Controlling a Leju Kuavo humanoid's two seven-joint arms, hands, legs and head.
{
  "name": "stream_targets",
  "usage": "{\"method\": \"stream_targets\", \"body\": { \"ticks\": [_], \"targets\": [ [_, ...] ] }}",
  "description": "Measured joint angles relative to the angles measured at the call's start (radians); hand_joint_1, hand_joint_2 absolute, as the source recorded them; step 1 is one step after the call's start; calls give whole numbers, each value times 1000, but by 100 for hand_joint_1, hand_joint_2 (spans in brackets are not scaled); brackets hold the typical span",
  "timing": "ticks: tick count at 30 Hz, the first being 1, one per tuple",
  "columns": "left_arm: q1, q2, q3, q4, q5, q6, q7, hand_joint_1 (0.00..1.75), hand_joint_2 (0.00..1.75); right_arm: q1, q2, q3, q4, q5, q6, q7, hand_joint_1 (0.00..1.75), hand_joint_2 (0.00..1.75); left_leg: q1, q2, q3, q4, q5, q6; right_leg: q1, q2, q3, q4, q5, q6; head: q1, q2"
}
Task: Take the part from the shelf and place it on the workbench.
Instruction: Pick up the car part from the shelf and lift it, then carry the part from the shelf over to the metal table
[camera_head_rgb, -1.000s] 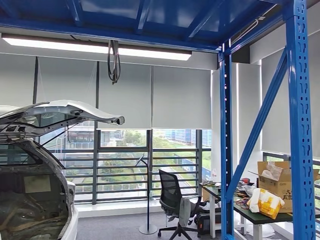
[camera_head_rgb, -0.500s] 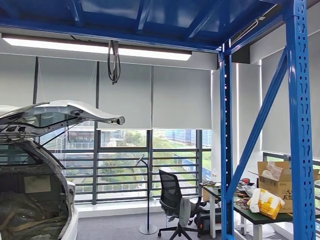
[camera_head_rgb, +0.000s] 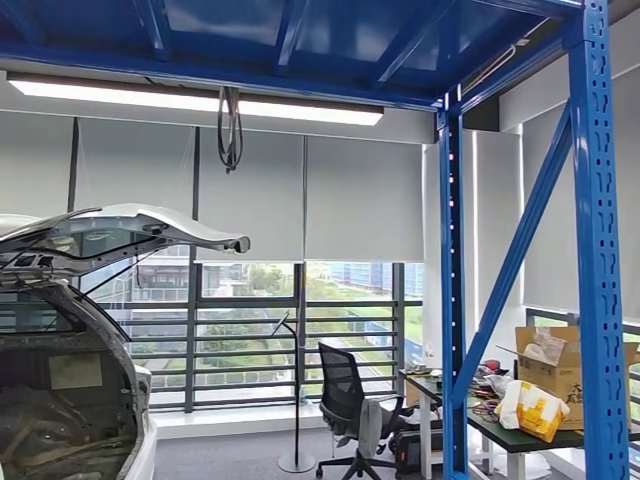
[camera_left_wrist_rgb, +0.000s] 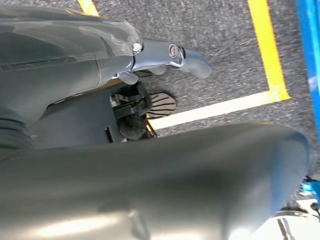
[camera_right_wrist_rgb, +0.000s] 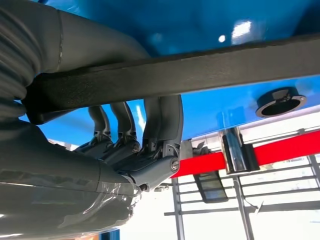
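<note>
Right, my right hand (camera_right_wrist_rgb: 151, 145) grips the long dark flat part (camera_right_wrist_rgb: 196, 70); left hand (camera_left_wrist_rgb: 158, 55) hangs empty, fingers apart; I could clip the blue steel shelf upright (camera_head_rgb: 453, 300).

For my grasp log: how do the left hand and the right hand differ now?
The right hand grips a dark flat bar; the left hand holds nothing. The right hand is raised close under a blue shelf surface; the left hand hangs over grey floor with yellow lines. Both have grey thumbs.
</note>
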Motion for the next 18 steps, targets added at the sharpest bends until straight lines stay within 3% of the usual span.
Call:
{"method": "stream_targets", "body": {
  "ticks": [2, 6, 18],
  "targets": [
    [0, -1, -1, 0, 18, -30, -10, 0, 0, 2, -2, -5, -2, 0, 0, -1, 175, 175, 0, 0, 1, 0, 0, 0, 0, 0, 1, 0, 0, 0, 0, 0],
    [-1, -1, 3, 0, 54, -95, -19, 0, 175, 3, -4, -14, -2, 0, 0, -2, 175, 175, 0, 0, 2, 0, 0, 0, 0, 0, 2, 0, 0, 0, 0, 0],
    [1, -1, 13, 0, 74, -158, -8, 0, 175, 4, -7, -22, -3, 1, 7, -13, 175, 175, 0, 0, 2, 0, 0, 0, 0, 0, 2, 0, 0, 0, 0, 0]
  ]
}}
